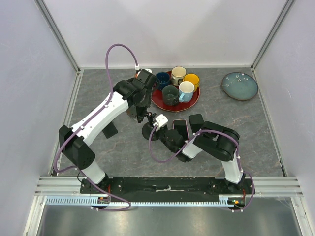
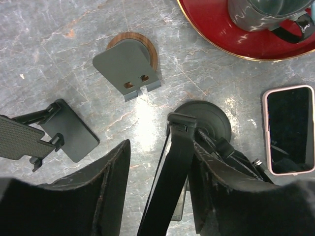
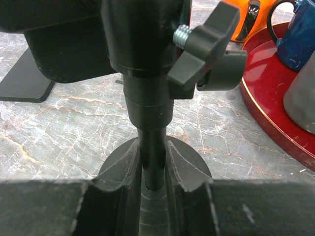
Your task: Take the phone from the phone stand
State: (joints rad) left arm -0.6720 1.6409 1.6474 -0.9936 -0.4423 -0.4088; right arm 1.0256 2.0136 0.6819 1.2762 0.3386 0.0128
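Observation:
A black phone stand with a round base [image 1: 149,132] and an upright pole [image 3: 153,147] stands mid-table. A dark phone [image 2: 173,177] sits edge-on in its clamp. My left gripper [image 1: 140,110] hangs over it, open. In the left wrist view the gripper [image 2: 162,147] straddles the phone: the right finger [image 2: 221,191] lies against it and the left finger [image 2: 106,187] stands apart. My right gripper [image 1: 158,130] is shut on the pole just above the base [image 3: 197,169], and in its own view the gripper [image 3: 155,162] has a finger on each side of the pole.
A pink-cased phone [image 1: 180,128] lies flat just right of the stand. A grey stand on a wooden disc [image 2: 129,61] and a black folding stand [image 2: 59,132] sit to the left. A red tray [image 1: 156,102] of mugs stands behind, and a blue plate [image 1: 239,85] at back right.

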